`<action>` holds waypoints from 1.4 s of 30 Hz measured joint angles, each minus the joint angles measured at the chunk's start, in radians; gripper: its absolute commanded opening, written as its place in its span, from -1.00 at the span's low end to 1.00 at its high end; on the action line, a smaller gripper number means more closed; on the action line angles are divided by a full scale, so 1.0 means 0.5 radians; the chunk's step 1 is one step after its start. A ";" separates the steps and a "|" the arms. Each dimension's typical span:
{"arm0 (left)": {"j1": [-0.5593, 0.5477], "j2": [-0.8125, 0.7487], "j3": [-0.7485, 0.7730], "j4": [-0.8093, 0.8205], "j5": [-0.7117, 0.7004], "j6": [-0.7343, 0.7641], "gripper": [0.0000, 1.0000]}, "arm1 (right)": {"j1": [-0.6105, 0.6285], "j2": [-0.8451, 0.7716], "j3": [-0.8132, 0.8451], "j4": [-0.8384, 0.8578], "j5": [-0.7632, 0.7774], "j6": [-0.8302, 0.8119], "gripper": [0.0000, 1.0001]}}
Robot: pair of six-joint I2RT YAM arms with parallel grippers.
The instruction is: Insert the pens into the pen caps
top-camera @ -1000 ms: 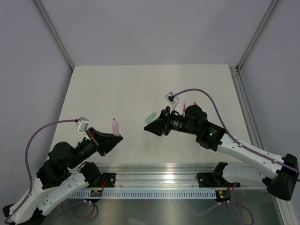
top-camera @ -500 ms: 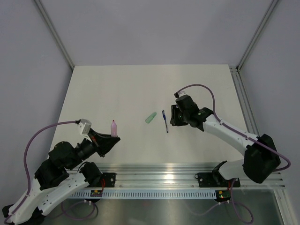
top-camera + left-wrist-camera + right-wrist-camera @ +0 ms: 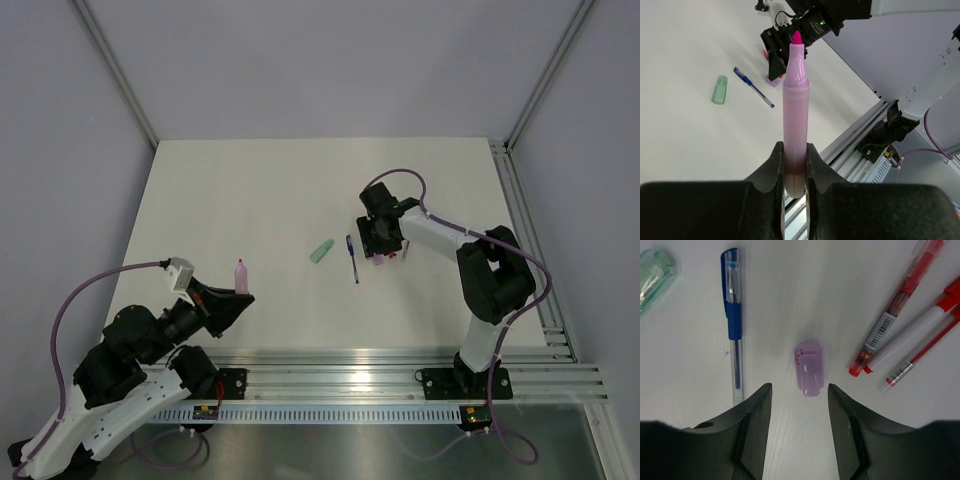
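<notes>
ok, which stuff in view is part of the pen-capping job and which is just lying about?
Job: pink pen, clamped in left fingers; pink cap, between right fingers, untouched; blue pen; green cap; red pens.
Lying about: nothing loose; otherwise only table, rail, purple cable.

L arm (image 3: pixel 135 350) sits folded low near its base, elbow back, wrist angled fwd and inward. L gripper (image 3: pixel 239 295) is clamped tight: both black fingers (image 3: pixel 774 167) pinch the bottom end of a pale pink plastic pen w/ magenta tip (image 3: pixel 795 100), holding it upright. R arm (image 3: pixel 455 240) reaches fwd and inward, upper link rising steeply from its base, wrist bent so R gripper (image 3: pixel 379 252) points straight down. Its black fingers (image 3: pixel 756 430) are about half open, gripping nothing.
</notes>
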 measured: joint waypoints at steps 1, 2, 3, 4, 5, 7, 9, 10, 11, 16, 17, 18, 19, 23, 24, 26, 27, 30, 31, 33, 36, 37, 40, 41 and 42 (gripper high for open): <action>0.008 0.000 -0.001 0.001 0.003 0.001 -1.00 | -0.007 0.029 0.015 -0.014 -0.002 -0.011 0.10; 0.018 0.000 -0.002 0.001 0.011 0.003 -1.00 | -0.015 0.063 0.035 -0.031 -0.004 -0.022 0.10; 0.034 0.000 -0.002 0.001 0.027 0.006 -1.00 | -0.020 0.097 0.055 -0.044 -0.002 -0.031 0.09; 0.055 0.000 -0.002 0.002 0.043 0.008 -1.00 | -0.023 0.130 0.074 -0.052 -0.002 -0.037 0.08; 0.078 0.000 -0.002 0.002 0.064 0.009 -1.00 | -0.025 0.156 0.086 -0.059 0.000 -0.040 0.08; 0.119 0.000 -0.007 0.009 0.105 0.012 -1.00 | -0.026 0.201 0.114 -0.083 0.000 -0.047 0.08; 0.157 0.001 -0.019 0.024 0.158 0.018 -1.00 | -0.026 0.221 0.123 -0.101 0.000 -0.050 0.08; 0.182 0.001 -0.027 0.034 0.184 0.021 -1.00 | -0.026 0.228 0.133 -0.113 0.001 -0.051 0.08; 0.213 0.002 -0.034 0.040 0.217 0.024 -1.00 | -0.026 0.238 0.146 -0.122 0.001 -0.053 0.07; 0.376 0.004 -0.057 0.105 0.379 0.037 -1.00 | -0.026 0.326 0.214 -0.136 0.001 -0.055 -0.01; 0.398 0.004 -0.060 0.113 0.404 0.038 -1.00 | -0.026 0.340 0.219 -0.137 -0.005 -0.053 -0.04; 0.421 0.005 -0.063 0.120 0.431 0.040 -1.00 | -0.027 0.348 0.237 -0.144 -0.002 -0.054 -0.10; 0.441 0.008 -0.065 0.124 0.456 0.040 -1.00 | -0.027 0.357 0.250 -0.145 -0.001 -0.053 -0.15; 0.482 0.020 -0.067 0.136 0.522 0.045 -1.00 | -0.028 0.383 0.280 -0.143 -0.015 -0.047 -0.34; 0.491 0.020 -0.067 0.140 0.537 0.045 -1.00 | -0.028 0.383 0.280 -0.143 -0.016 -0.047 -0.50; 0.509 0.024 -0.068 0.154 0.562 0.045 -1.00 | -0.028 0.382 0.281 -0.142 -0.015 -0.042 -0.58; 0.514 0.026 -0.068 0.163 0.571 0.045 -1.00 | -0.029 0.382 0.281 -0.139 -0.016 -0.034 -0.60; 0.520 0.045 -0.069 0.181 0.594 0.043 -1.00 | -0.029 0.371 0.267 -0.114 -0.005 -0.011 -0.74; 0.522 0.055 -0.071 0.189 0.607 0.040 -1.00 | -0.029 0.351 0.246 -0.091 0.003 -0.002 -0.85; 0.523 0.082 -0.091 0.232 0.642 0.016 -1.00 | -0.029 0.261 0.164 -0.053 0.008 0.034 -0.88; 0.523 0.161 -0.175 0.365 0.721 -0.063 -1.00 | -0.024 -0.047 -0.013 0.031 -0.022 0.130 -0.91; 0.523 0.192 -0.224 0.420 0.748 -0.104 -1.00 | -0.018 -0.163 -0.063 0.079 -0.036 0.168 -0.92; 0.523 0.312 -0.363 0.607 0.819 -0.217 -1.00 | 0.060 -0.605 -0.195 0.237 0.005 0.325 -0.96; 0.521 0.373 -0.411 0.681 0.835 -0.259 -1.00 | 0.118 -0.745 -0.227 0.310 0.024 0.386 -0.97; 0.513 0.439 -0.450 0.747 0.840 -0.288 -1.00 | 0.182 -0.868 -0.258 0.391 0.043 0.446 -1.00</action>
